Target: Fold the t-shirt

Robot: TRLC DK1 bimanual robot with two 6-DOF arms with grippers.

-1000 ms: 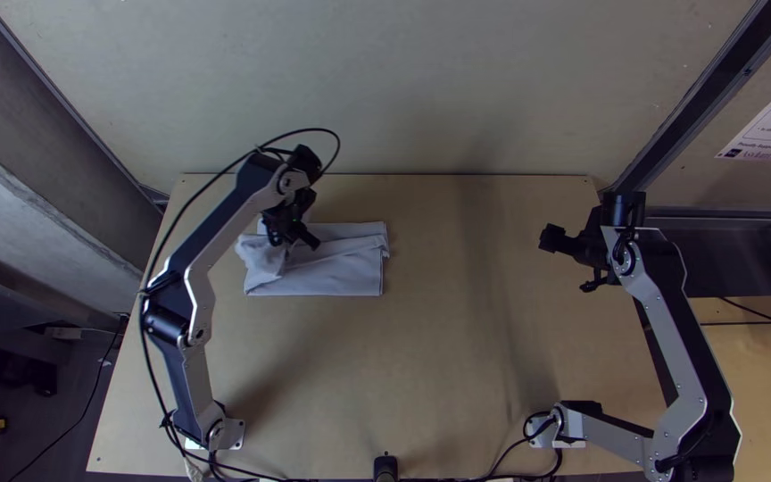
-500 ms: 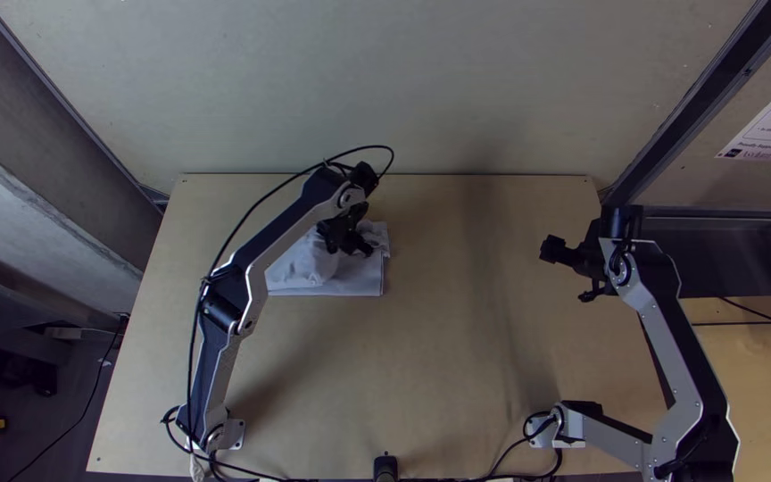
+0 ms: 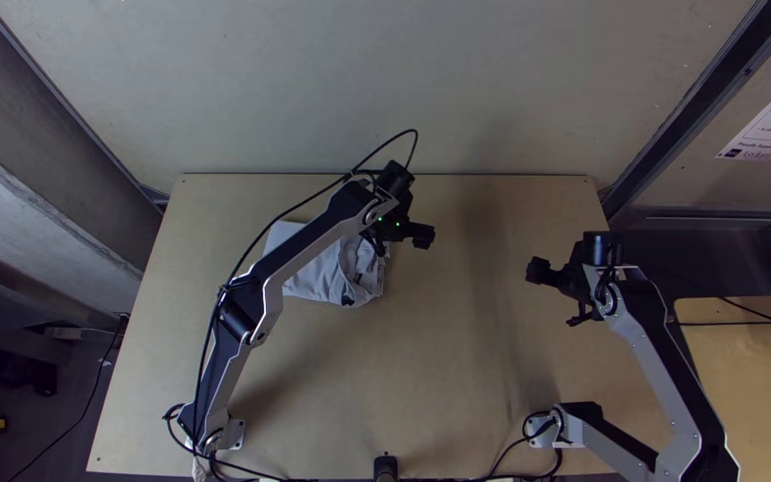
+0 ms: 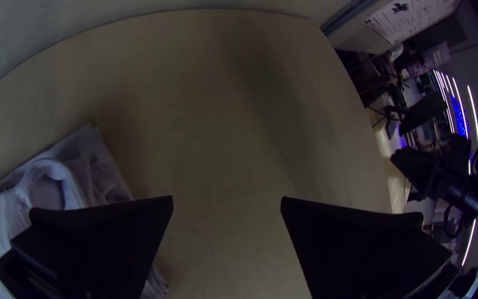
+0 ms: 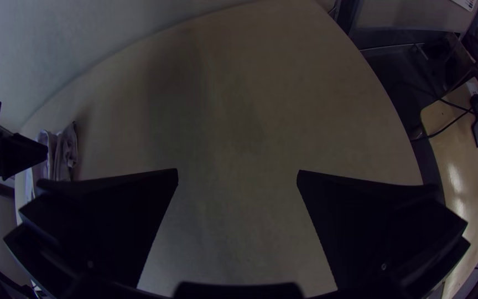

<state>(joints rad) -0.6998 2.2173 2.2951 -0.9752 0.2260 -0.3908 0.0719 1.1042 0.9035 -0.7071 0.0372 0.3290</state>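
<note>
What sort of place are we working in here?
Probably a robotics lab or workshop: the left arm and right arm stand at a wooden table against a pale wall, and strip lights glow in the room beyond.

Free passage lies over the bare light wooden table [image 3: 475,357] between the black two-finger left gripper [image 3: 402,241] and the black two-finger right gripper [image 3: 557,295], continuing to the near edge between the arm bases. Approach to the bunched pale grey t-shirt [image 3: 314,270] from above is obstructed by the silver-and-black left arm [image 3: 301,254], which crosses over it diagonally. The near side of the cloth is accessible. The upright pale grey panel [image 3: 457,89] bounds the far edge.
</note>
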